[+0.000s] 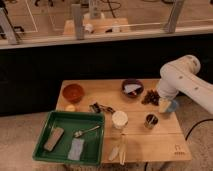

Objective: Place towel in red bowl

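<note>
The towel [131, 89] is a small whitish cloth lying inside the dark brown-maroon bowl [133, 83] at the back of the wooden table [160, 142]. The red bowl [73, 92] stands at the table's back left corner and looks empty. My white arm [181, 79] reaches in from the right. Its gripper [167, 106] hangs well above the table's right edge, to the right of and nearer than the dark bowl, well apart from the towel. Nothing shows in its hold.
A green tray [62, 120] at the front left holds a brown block [54, 138], a spoon [86, 132] and a bluish-grey cloth [76, 148]. A white cup [119, 119], a dark cup [150, 120], a dark cluster [150, 96] and utensils [119, 150] lie mid-table.
</note>
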Tool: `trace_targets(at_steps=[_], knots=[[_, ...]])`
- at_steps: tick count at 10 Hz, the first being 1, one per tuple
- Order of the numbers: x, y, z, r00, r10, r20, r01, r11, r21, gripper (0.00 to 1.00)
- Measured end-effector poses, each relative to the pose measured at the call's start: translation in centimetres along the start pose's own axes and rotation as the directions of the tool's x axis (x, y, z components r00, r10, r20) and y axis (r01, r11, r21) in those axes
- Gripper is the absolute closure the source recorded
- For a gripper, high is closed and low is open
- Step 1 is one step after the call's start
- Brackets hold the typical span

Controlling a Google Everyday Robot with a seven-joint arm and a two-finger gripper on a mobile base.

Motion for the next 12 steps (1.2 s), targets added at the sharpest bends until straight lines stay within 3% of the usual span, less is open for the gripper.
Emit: trace_targets(at_steps=[3, 4, 6, 8, 12], knots=[[-3.9, -4.8, 2.4, 0.993, -0.035, 0.116, 0.023, 0.994, 0.106, 0.20], [-5.6, -5.9, 2.9, 0.985, -0.052, 0.163, 0.031, 0.991, 0.127, 0.20], [-8.4, -8.4, 4.8, 0.960, -0.071, 0.272, 0.036, 0.991, 0.131, 0.20], [-9.0, -9.1, 5.4, 0.950, -0.072, 0.304, 0.034, 0.991, 0.129, 0.20], [-9.6, -10.1, 5.7, 0.949, -0.057, 0.311, 0.015, 0.990, 0.137, 0.20]])
